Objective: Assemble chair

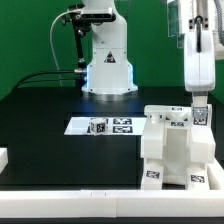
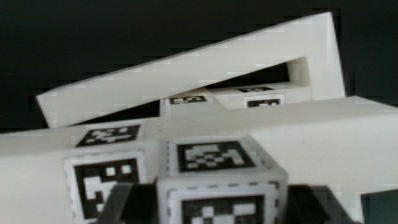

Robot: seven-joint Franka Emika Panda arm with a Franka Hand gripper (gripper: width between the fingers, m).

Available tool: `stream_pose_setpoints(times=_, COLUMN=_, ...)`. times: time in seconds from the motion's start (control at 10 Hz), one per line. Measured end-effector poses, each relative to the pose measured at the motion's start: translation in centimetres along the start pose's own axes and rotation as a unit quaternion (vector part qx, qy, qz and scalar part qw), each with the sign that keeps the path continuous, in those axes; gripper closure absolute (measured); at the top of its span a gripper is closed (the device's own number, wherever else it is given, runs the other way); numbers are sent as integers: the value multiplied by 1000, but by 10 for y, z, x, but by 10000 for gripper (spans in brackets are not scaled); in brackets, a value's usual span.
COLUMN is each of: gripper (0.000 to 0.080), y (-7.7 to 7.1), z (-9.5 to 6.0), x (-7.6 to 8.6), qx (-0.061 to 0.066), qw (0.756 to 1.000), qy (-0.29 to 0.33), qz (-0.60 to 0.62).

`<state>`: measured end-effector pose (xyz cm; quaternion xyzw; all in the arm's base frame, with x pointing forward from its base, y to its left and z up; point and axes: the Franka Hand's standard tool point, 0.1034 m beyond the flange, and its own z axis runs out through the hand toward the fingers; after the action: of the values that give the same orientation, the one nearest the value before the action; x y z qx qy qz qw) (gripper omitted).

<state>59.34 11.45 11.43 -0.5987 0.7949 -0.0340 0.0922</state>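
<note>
the chair (image 1: 176,150), a chunky white assembly of blocky pieces bearing black-and-white square tags, is sitting on the black desk (image 1: 50,110) toward the exterior view's right, close to the low white border rail (image 1: 70,202) running along the near edge. the arm is hanging down over it from the top of the exterior view's right, and the tool (image 1: 200,113) is sitting right at the top of the chair, its jaws set narrow around a small tagged white peg (image 2: 217,178) at the chair's upper edge; in the wrist view that peg is filling the space between the dark fingertips (image 2: 118,206), so the tool is gripping it. beyond the peg, the wrist view is showing a tagged flat slab and a corner of the white border rail. the marker board (image 1: 105,126) is lying flat on the desk just to the exterior view's left of the chair, and a small tagged white block (image 1: 97,126) is resting on it.
</note>
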Motion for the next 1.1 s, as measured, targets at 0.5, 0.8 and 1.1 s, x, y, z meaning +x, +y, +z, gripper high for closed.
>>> stream_pose_setpoints(times=0.5, gripper=166, y=-4, z=-7, x=1, qx=4, qw=1000, qy=-5, qz=-24)
stream_pose_setpoints(times=0.8, gripper=150, y=-10, z=-33, x=23, qx=15, qw=998, qy=-18, qz=-66)
stream_pose_setpoints(times=1.1, gripper=150, y=-7, z=-28, x=21, qx=12, qw=997, qy=-16, qz=-71)
